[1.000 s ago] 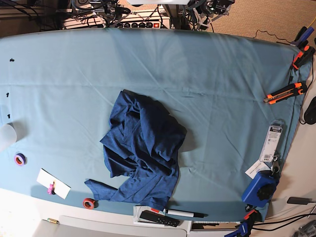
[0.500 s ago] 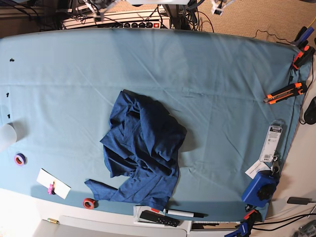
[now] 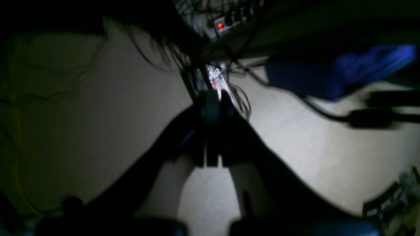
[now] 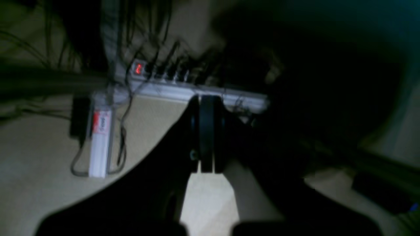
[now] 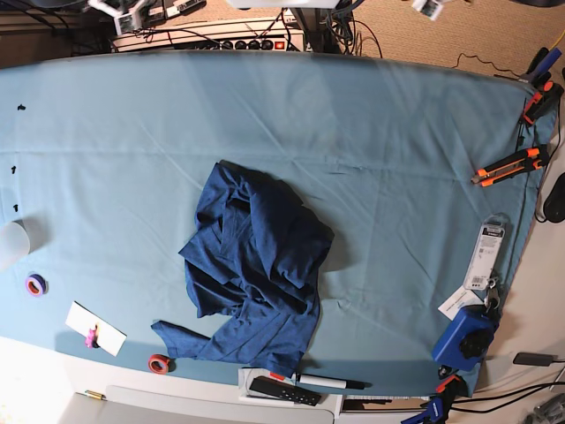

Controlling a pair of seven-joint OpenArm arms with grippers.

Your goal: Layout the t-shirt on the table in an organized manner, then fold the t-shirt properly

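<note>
Fingers of both grippers pressed shut on nothing: left gripper (image 3: 211, 131), right gripper (image 4: 206, 134), each over bare floor. Nearest, the t-shirt (image 5: 256, 274) lay crumpled at the table's (image 5: 397, 115) front edge, unmoved. Farther back, both arms had spread outward past the rear edge; layout probably not yet begun.

T-shirt (image 5: 253, 269) bunched on tabletop (image 5: 397, 115), center toward near edge. Tape rolls (image 5: 159, 363) at its left; clamps (image 5: 509, 165) far right.
</note>
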